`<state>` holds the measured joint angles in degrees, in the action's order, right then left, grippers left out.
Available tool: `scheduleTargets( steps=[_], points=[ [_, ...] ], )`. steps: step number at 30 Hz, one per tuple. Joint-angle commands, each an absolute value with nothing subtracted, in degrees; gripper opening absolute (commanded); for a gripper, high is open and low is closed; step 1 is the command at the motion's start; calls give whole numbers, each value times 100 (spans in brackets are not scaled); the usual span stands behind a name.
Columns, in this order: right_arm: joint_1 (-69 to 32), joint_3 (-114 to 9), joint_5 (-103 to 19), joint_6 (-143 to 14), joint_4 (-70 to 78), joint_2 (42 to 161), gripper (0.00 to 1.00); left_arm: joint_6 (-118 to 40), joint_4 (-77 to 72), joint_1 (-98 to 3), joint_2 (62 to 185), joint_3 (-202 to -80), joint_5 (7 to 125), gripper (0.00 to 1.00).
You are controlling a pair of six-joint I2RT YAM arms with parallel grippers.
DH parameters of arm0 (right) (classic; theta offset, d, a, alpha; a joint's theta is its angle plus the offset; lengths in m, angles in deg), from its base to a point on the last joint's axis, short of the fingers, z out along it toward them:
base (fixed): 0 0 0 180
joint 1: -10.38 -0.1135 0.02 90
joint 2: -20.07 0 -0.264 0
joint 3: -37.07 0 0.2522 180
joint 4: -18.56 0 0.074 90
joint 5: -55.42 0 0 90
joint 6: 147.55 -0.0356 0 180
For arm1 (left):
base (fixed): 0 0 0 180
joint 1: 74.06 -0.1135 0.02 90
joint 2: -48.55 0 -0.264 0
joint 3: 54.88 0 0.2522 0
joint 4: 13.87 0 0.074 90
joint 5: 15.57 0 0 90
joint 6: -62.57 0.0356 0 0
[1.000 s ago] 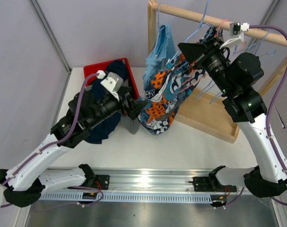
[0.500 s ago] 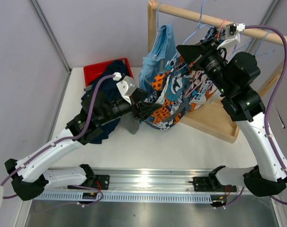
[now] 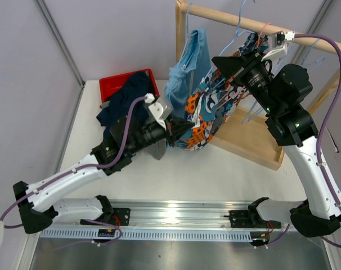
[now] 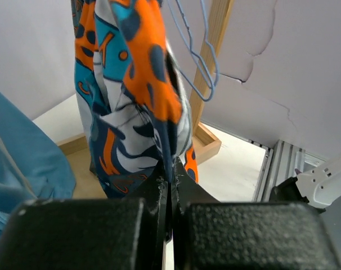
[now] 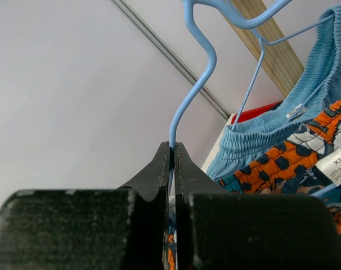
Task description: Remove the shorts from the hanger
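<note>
The orange, blue and white patterned shorts point(image 3: 207, 109) hang from a blue wire hanger point(image 5: 194, 84) under the wooden rail point(image 3: 255, 25). My left gripper point(image 3: 179, 130) is shut on their lower hem, and in the left wrist view the fabric point(image 4: 131, 84) runs down into the closed fingertips of the left gripper point(image 4: 171, 169). My right gripper point(image 3: 218, 61) is up beside the waistband. In its wrist view the right gripper point(image 5: 171, 147) is shut on the hanger's wire. Light blue shorts point(image 3: 190, 64) hang just left of the patterned pair.
A red bin point(image 3: 115, 85) at the back left holds dark shorts point(image 3: 128, 98) that spill over its edge. The rack's wooden base point(image 3: 252, 140) lies to the right, with empty blue hangers point(image 3: 252, 109) dangling over it. A metal rail point(image 3: 176, 216) runs along the near edge.
My left gripper moved right to the patterned shorts and went from open to shut on their hem. The shorts' lower part is now bunched and drawn up. The right gripper stays shut on the hanger.
</note>
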<state>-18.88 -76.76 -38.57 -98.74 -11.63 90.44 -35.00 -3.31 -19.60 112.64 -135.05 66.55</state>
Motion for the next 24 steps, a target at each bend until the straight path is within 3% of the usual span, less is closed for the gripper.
scheduleTargets(
  steps=[1,8,14,20,24],
  points=[
    [-1766,-7812,-3941,-10000,-487,8818,0,-3498,-354,-1422,10762,-12974,7319,0],
    [-1555,-7821,-4012,-10097,-487,8836,0,-3981,-363,291,9628,-11277,8698,0],
    [-1450,-7803,-4003,-10202,-478,8810,0,-4281,-143,767,9425,-10723,9192,0],
    [-1406,-7636,-4284,-10745,-364,8757,0,-4053,-257,759,9995,-11047,9867,0],
    [-1397,-7206,-4749,-11870,135,8643,0,-3430,-327,645,10821,-12196,10781,0]
  ],
)
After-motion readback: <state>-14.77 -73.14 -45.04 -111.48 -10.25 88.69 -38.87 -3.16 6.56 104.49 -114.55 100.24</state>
